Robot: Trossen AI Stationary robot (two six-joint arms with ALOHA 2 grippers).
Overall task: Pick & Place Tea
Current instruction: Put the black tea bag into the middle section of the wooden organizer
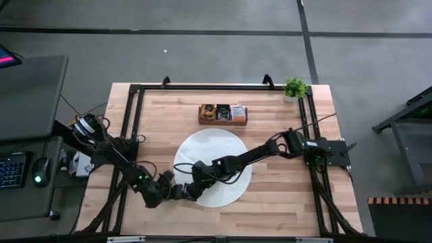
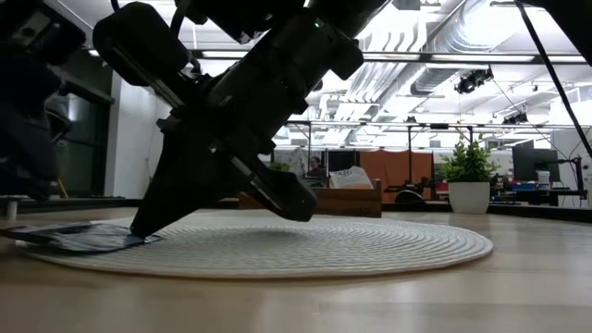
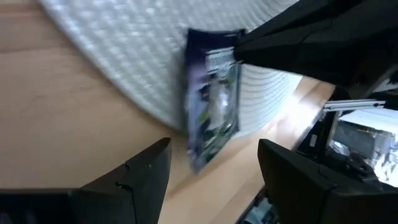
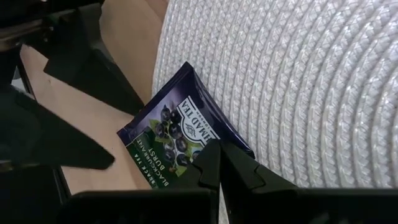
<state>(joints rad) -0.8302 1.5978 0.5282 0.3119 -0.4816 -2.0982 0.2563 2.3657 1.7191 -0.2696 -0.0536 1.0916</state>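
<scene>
**Right gripper pinched a tea sachet at the mat's edge**

The right gripper (image 4: pixel 217 163) was closed on a dark blue blackcurrant sachet (image 4: pixel 180 134), its two fingertips meeting on one corner of the packet. The sachet lay flat, half on the rim of the round white mat (image 4: pixel 298 81) and half over the bare wood of the table (image 4: pixel 134 37), on the side of the mat away from the tray. From above, the right arm reached across the mat from the table's right side, its gripper (image 1: pixel 197 187) at the mat's (image 1: pixel 216 145) lower left rim.

The left gripper (image 3: pixel 214 168) stood just off that same rim, over the table, its fingers spread wide with nothing between them; the sachet (image 3: pixel 211 106) lay just ahead of them. From above, the left gripper (image 1: pixel 177 192) was close beside the right one.

At table height, the sachet (image 2: pixel 88 239) showed as a thin dark sheet at the mat's (image 2: pixel 370 245) edge, under the tip of a gripper finger.

The wooden tray (image 1: pixel 223 113) sat beyond the mat, well apart from both grippers, with more sachets standing in its compartments. A small potted plant (image 1: pixel 295 88) stood at the table's corner, to the right of the tray.
</scene>
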